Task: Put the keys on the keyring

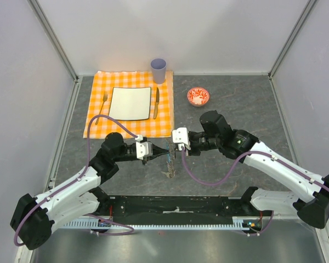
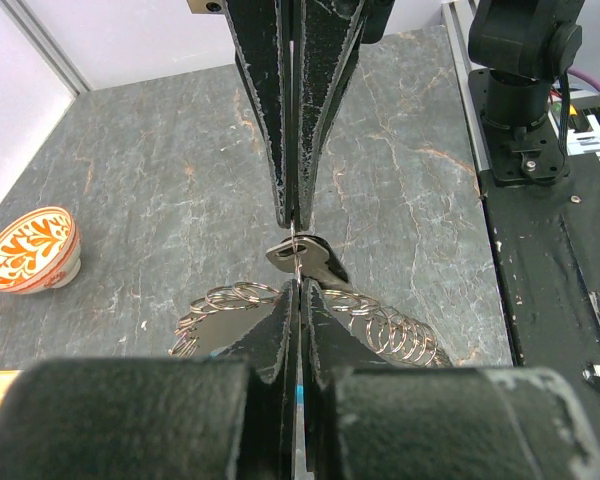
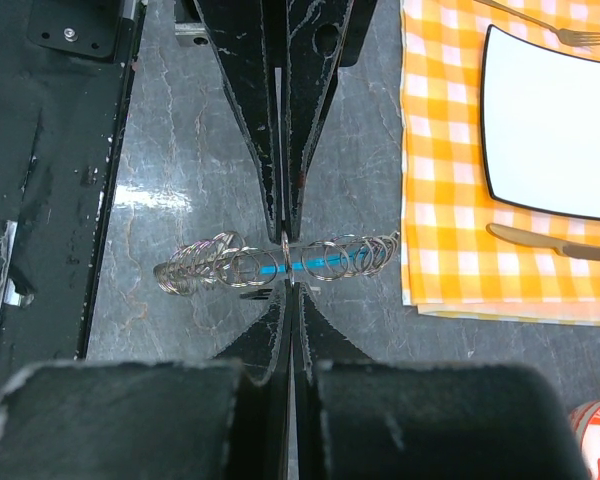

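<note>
The keyring (image 1: 170, 164), a coil of grey metal rings with a blue segment (image 3: 320, 262), hangs over the grey table between my two grippers. My left gripper (image 1: 160, 150) is shut on it, and a thin ring stands edge-on at its fingertips (image 2: 295, 285). My right gripper (image 1: 176, 149) faces it tip to tip (image 3: 287, 283) and is shut on the same thin ring (image 3: 285, 245). A small key (image 2: 305, 262), silvery with a dark end, sits just behind that ring. I cannot tell whether it is threaded on.
An orange checked cloth (image 1: 98, 126) at the back left carries a white plate (image 1: 130, 103), a fork (image 1: 102, 104) and a table knife (image 1: 156, 102). A lilac cup (image 1: 158, 70) stands on the cloth's back right corner. A red patterned bowl (image 1: 198, 97) sits at the back right. The black base rail (image 1: 175, 207) runs along the near edge.
</note>
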Robot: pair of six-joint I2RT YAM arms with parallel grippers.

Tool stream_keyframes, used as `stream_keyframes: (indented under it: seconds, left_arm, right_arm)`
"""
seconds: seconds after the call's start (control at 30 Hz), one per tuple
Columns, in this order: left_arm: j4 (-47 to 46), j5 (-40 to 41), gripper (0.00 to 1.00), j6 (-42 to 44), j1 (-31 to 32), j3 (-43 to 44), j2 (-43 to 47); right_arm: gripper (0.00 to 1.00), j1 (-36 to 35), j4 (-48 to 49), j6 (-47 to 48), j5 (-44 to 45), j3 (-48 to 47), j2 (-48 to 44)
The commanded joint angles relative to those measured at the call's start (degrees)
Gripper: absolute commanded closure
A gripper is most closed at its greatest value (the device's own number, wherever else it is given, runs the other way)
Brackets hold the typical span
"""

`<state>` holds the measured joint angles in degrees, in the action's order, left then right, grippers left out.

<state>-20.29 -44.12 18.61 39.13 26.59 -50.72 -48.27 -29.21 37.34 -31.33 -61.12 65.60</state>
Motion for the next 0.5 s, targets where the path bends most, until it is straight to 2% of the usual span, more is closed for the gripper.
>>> stream_keyframes:
  seconds: [0.0, 0.47]
  left_arm:
    - [-3.96, -1.76, 0.98, -1.74, 0.24, 1.80, 0.36]
    - [-3.96, -1.67, 0.98, -1.82, 0.24, 1.89, 0.45]
  right_arm:
    - [1.00, -0.33, 2.05, 0.98, -0.31, -1.81, -0.21]
    - [1.00, -0.51, 1.97, 0.80, -1.27, -1.81, 0.23]
